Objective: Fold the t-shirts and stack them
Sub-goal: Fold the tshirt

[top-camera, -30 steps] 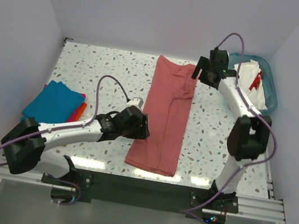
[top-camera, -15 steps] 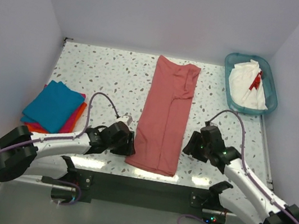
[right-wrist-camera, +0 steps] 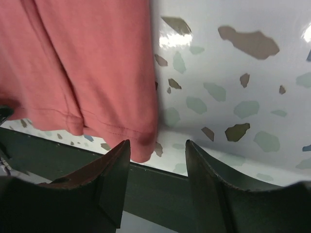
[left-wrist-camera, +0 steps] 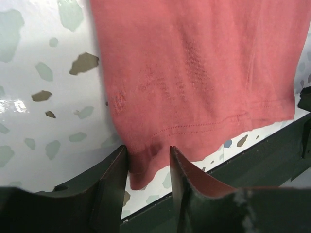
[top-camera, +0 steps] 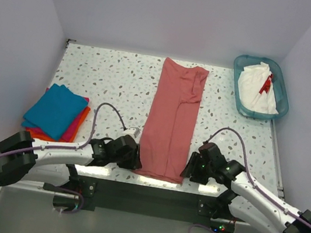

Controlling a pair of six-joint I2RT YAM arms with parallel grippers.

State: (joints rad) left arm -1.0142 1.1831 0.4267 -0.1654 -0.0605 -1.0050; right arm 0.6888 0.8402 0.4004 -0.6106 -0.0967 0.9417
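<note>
A long salmon-red t-shirt (top-camera: 171,119), folded into a narrow strip, lies down the table's middle. My left gripper (top-camera: 133,159) is open at its near left corner, and that corner (left-wrist-camera: 141,165) lies between the fingers. My right gripper (top-camera: 189,170) is open at the near right corner (right-wrist-camera: 141,141), which sits just ahead of the left finger. A stack of folded shirts, teal (top-camera: 55,109) on pink and orange, lies at the left. A white shirt with a red mark (top-camera: 259,85) fills the basket.
The teal plastic basket (top-camera: 283,92) stands at the back right corner. The table's dark front rail (top-camera: 149,193) runs just below both grippers and shows in both wrist views. White walls close in the table on three sides.
The right arm swung from the shirt's far right corner down to its near right corner. The left gripper slid down along the shirt's left edge to the near corner.
</note>
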